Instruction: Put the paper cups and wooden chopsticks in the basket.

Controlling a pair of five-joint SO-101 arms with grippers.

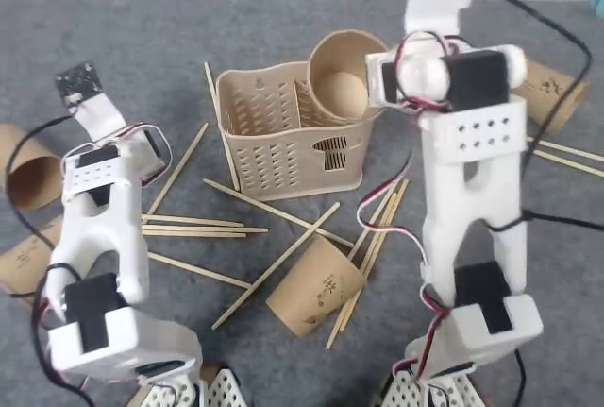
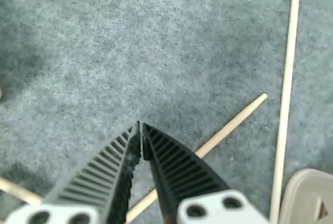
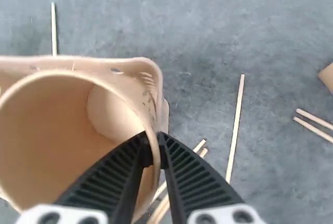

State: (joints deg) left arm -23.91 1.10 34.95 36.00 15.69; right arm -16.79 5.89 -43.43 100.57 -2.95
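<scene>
My right gripper [image 3: 153, 138] is shut on the rim of a brown paper cup [image 3: 57, 130], which sits tilted in the right end of the beige slotted basket [image 1: 274, 152], mouth towards the camera [image 1: 342, 81]. My left gripper [image 2: 140, 125] is shut and holds nothing, hanging just above the grey carpet left of the basket. One wooden chopstick [image 2: 229, 125] lies under it and another [image 2: 285, 104] beside it. A second cup [image 1: 316, 286] lies on its side in front of the basket among several scattered chopsticks [image 1: 278, 211].
More cups lie at the left edge [image 1: 33, 180], lower left [image 1: 24, 256] and far right [image 1: 552, 95]. Chopsticks are strewn left of the basket [image 1: 193, 228], in front of it [image 1: 377, 237] and at the right [image 1: 566, 157]. A basket corner [image 2: 312, 193] is close to the left gripper.
</scene>
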